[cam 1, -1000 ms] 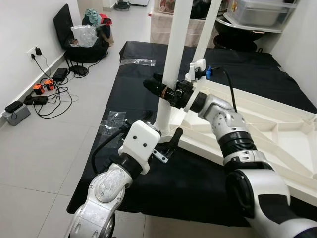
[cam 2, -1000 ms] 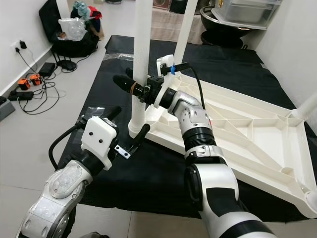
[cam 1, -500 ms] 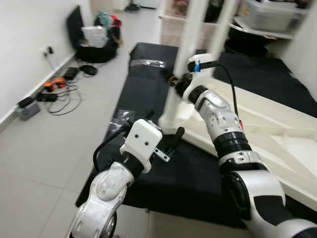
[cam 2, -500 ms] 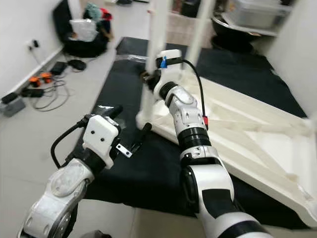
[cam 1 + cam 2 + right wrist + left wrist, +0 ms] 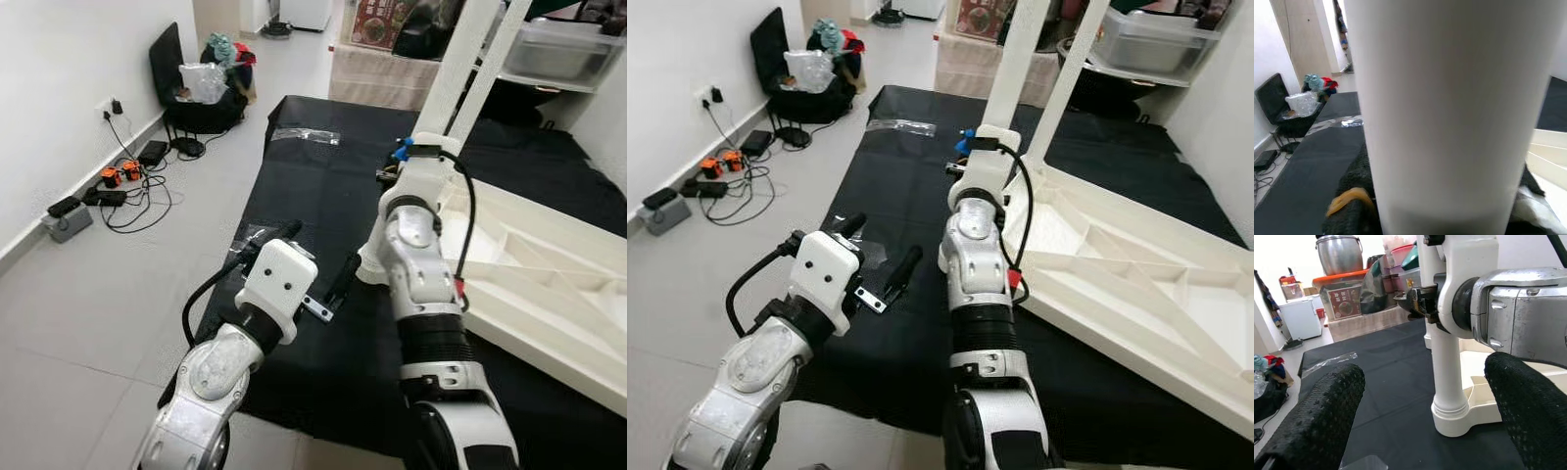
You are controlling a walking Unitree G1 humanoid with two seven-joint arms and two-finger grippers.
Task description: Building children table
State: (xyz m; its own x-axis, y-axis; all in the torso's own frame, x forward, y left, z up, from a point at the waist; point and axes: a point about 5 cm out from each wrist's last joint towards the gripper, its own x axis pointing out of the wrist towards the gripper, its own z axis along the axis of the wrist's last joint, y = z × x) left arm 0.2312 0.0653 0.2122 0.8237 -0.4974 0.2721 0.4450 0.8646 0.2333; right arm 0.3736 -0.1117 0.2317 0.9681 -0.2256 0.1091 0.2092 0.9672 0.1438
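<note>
We see the right tool (image 5: 1418, 303) closed around the white table leg (image 5: 1449, 112), its black fingers (image 5: 1354, 196) pressing on either side of the post; the leg stands upright, seated at the near corner of the upturned white tabletop (image 5: 1136, 284), which lies on the black mat (image 5: 304, 186); the left tool (image 5: 323, 269) hangs just in front of that leg's foot, its two black fingers (image 5: 1317, 416) spread wide and holding nothing, the leg's base between and beyond them; a second leg (image 5: 1068, 69) rises behind the first; clear plastic bags (image 5: 306, 136) lie on the mat farther off.
</note>
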